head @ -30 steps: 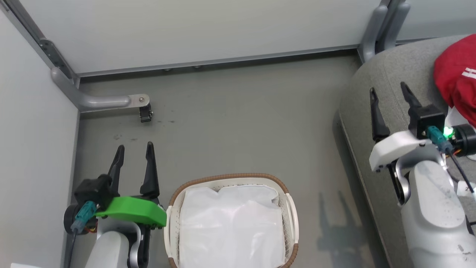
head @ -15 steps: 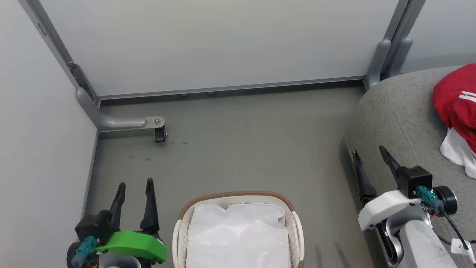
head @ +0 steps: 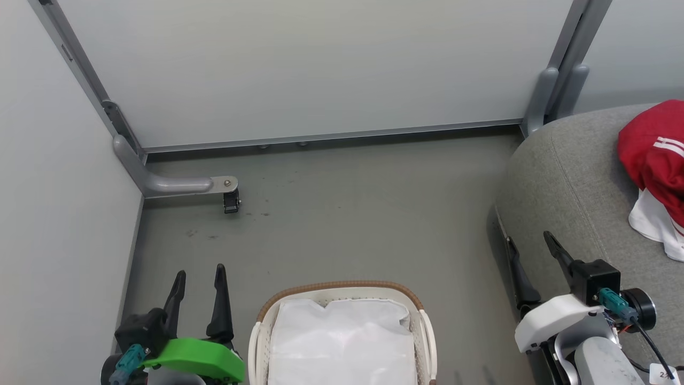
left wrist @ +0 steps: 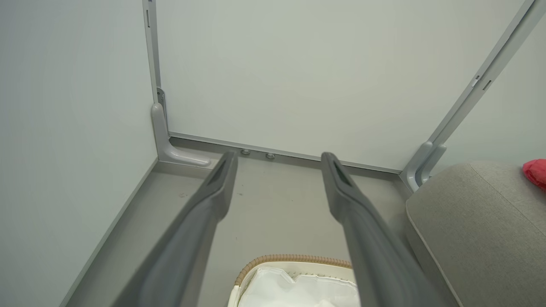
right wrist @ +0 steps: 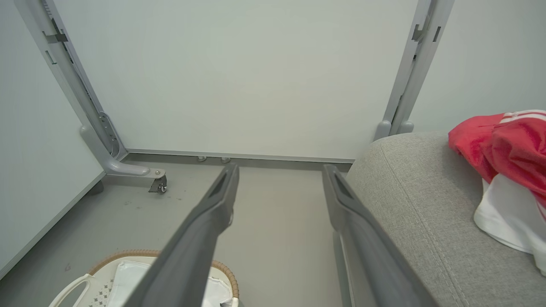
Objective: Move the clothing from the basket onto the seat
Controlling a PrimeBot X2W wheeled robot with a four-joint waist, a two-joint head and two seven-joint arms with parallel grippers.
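Left gripper (head: pixel 200 270): fingers spread, empty, beside basket (head: pixel 342 286). Basket: on floor, visible part holding just a white sheet (head: pixel 342 337). Right gripper (head: pixel 529 238): fingers spread, empty, at left edge of seat (head: pixel 577 171). Clothing (head: pixel 652 155): heaped on seat. Task seemingly complete.

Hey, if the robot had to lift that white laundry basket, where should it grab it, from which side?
Probably the basket by its white side handles: left tool on the left handle from the left, right tool on the right handle from the right. They loop out from the curved walls, narrow enough to close on.
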